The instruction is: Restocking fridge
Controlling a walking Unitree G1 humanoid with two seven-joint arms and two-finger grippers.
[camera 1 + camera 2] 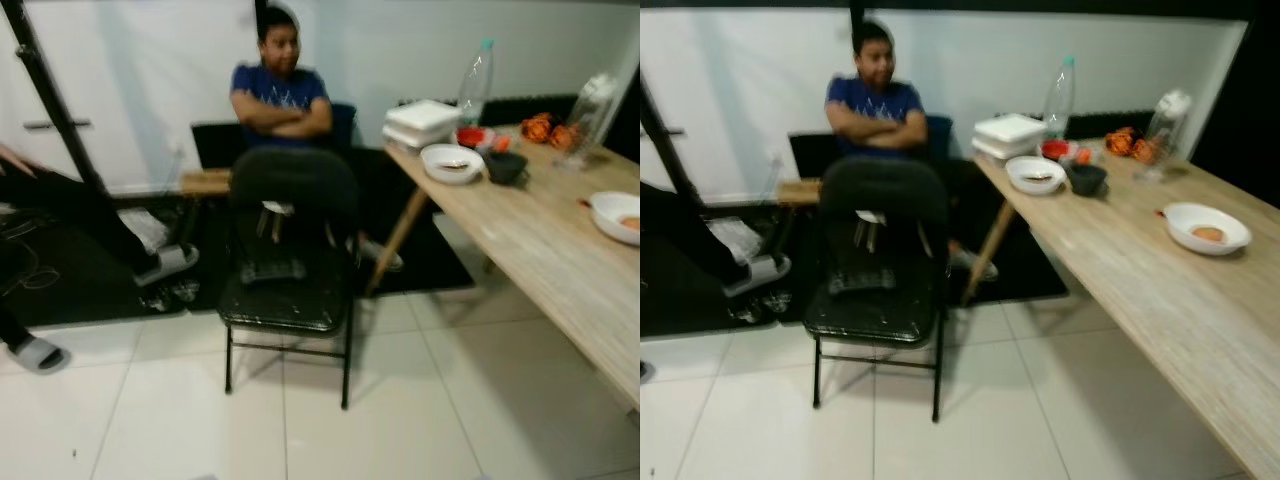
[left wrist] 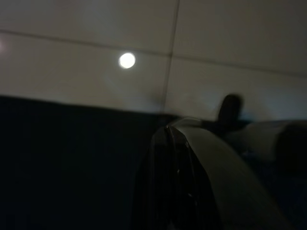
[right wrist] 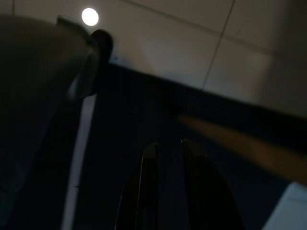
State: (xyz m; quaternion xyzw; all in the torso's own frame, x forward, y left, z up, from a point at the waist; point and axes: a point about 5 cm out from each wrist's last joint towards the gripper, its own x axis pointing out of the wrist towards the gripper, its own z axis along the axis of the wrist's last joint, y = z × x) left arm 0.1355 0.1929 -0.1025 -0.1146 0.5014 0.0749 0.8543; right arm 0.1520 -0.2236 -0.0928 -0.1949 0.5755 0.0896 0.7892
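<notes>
Here, glossy black folding chair (image 1: pixel 290 250), pale grained wooden table (image 1: pixel 1140 270), round white bowls (image 1: pixel 1206 227), right fingers (image 3: pixel 194 191) narrowly parted, left unclear.

Pale, matt, grained wood on the long light-wood worktop (image 1: pixel 1160 290), with smooth glossy white round bowls (image 1: pixel 1206 227) and a clear plastic bottle with a green cap (image 1: pixel 1059 97) on it. Worn, shiny black vinyl on the seat of the black folding chair (image 1: pixel 290 250), over thin dark metal legs. Glossy, smooth white tile floor (image 1: pixel 180 420), faintly reflective.
</notes>
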